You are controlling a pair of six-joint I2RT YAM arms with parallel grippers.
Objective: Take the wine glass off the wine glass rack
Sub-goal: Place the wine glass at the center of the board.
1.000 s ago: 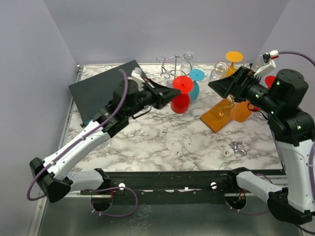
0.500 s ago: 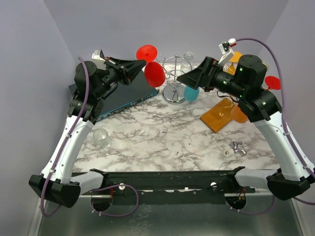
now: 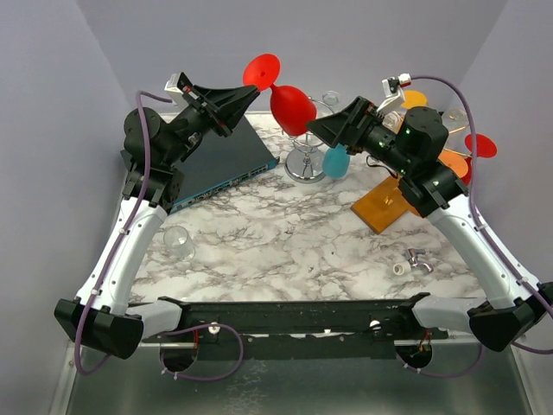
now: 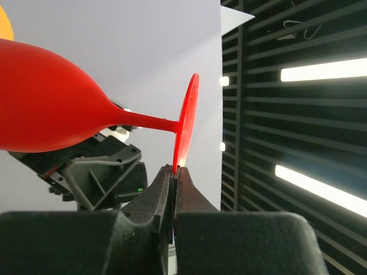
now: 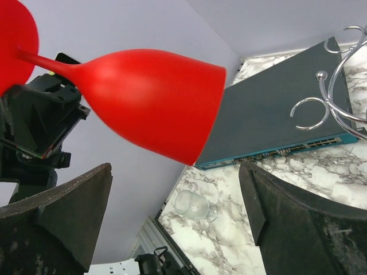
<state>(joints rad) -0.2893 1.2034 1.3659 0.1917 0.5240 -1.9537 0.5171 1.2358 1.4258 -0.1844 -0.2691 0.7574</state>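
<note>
My left gripper (image 3: pixel 244 98) is shut on the base rim of a red wine glass (image 3: pixel 292 107) and holds it high in the air, lying sideways, bowl to the right. In the left wrist view the fingertips (image 4: pixel 175 170) pinch the red foot (image 4: pixel 186 123). My right gripper (image 3: pixel 316 130) is open just below and right of the red bowl, which shows large in the right wrist view (image 5: pixel 155 100). The chrome wine glass rack (image 3: pixel 304 147) stands on the table behind, with a teal glass (image 3: pixel 335 162) beside it.
A dark flat box with a blue edge (image 3: pixel 226 166) lies back left. A clear glass (image 3: pixel 179 243) lies on its side on the marble at left. An orange board (image 3: pixel 384 205) with orange glasses stands at right. Small metal bits (image 3: pixel 413 261) lie front right.
My left arm lifted the red glass higher and swung it to the left, high above the table. My right arm swung left toward the red bowl.
</note>
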